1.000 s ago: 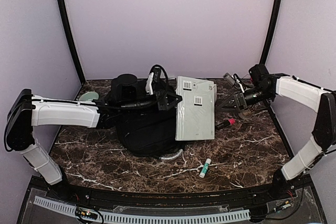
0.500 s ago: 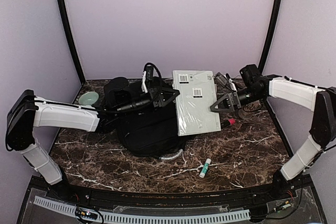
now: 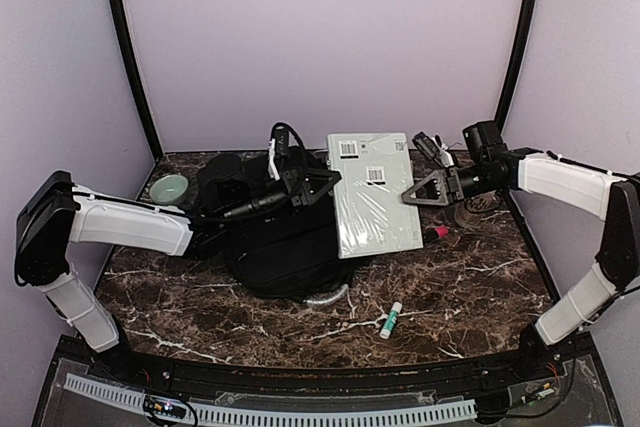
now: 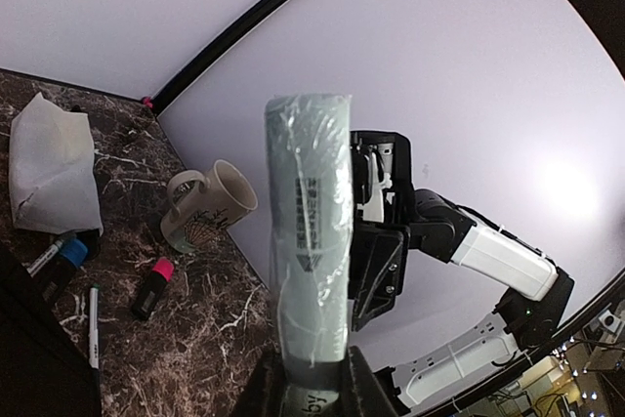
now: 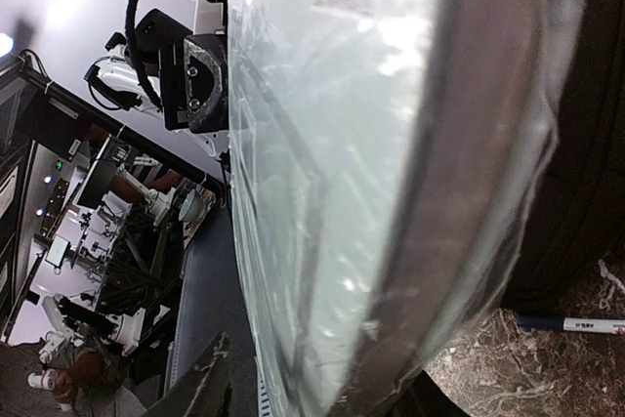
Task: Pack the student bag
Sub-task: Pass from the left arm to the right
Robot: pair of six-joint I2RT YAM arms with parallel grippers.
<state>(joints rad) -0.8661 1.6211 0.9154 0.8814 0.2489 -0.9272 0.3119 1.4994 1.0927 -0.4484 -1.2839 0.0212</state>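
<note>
The student bag (image 3: 280,252) lies black and slumped at the table's middle, its pale grey loop handle (image 3: 326,299) toward the front. A pale green plastic-wrapped book (image 3: 373,197) is held over the bag's right side, with my left gripper (image 3: 318,187) shut on its left edge. In the left wrist view the book (image 4: 311,241) stands edge-on, rising from between that gripper's (image 4: 309,386) fingers. My right gripper (image 3: 424,191) straddles the book's right edge. In the right wrist view the book (image 5: 371,144) fills the frame, and a narrow gap shows beside one finger (image 5: 207,378).
A patterned mug (image 3: 470,209) stands at the right rear, with a pink highlighter (image 3: 435,234) in front of it. A white glue stick (image 3: 391,319) lies near the front. A teal bowl (image 3: 168,187) sits at the left rear. A white pouch (image 4: 54,173) and pens (image 4: 94,324) lie beside the bag.
My right gripper has come left up to the book's right edge and its jaws have narrowed around it. The left gripper has carried the book slightly back and tilted it.
</note>
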